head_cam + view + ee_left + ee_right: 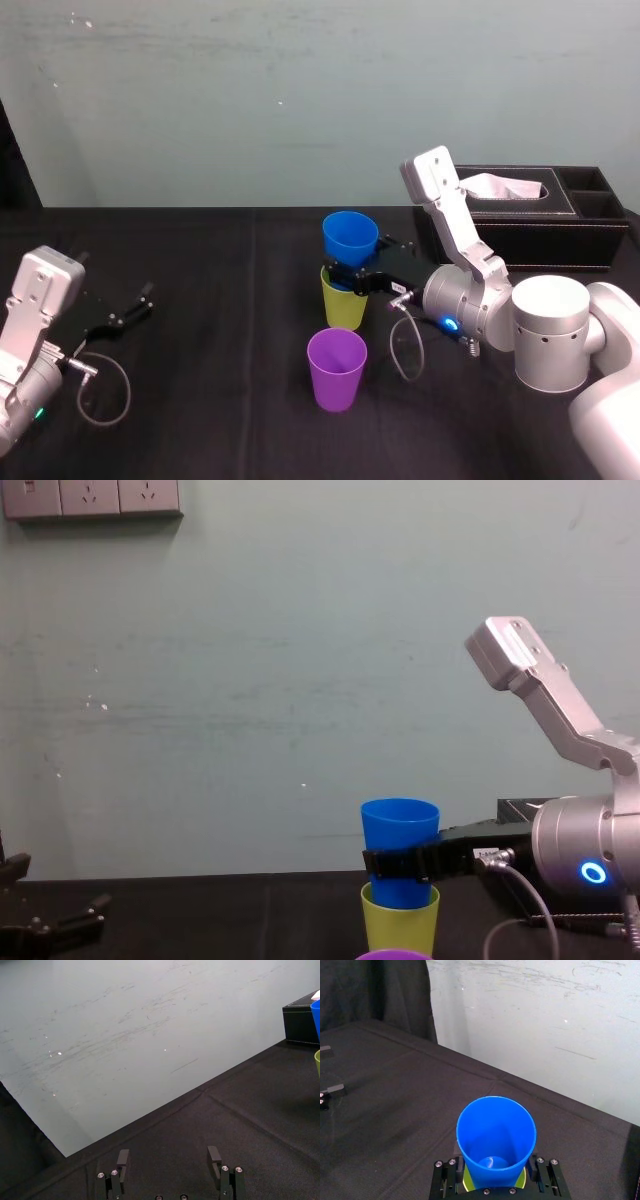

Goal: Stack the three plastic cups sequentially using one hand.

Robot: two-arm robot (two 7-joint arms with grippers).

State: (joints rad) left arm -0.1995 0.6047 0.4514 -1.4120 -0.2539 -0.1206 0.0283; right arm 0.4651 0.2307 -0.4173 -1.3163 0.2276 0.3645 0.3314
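The right end effector pinches the smooth blue plastic tumbler low down. Its base is sunk out of sight in the yellow-green plastic tumbler. The purple plastic tumbler stands just in front on the black worktop, cut off in the chest view. The left end effector rests spread, far left.

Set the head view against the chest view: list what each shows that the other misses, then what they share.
Head view's extras: the purple tapered plastic cup whole, standing apart from the stack; white tissue in the black box. Chest view's extras: wall sockets. Both: the blue tapered plastic cup sunk into the yellow-green tapered plastic cup, the right gripper, jaws shut on the blue one; the left gripper idle at the left, jaws open.
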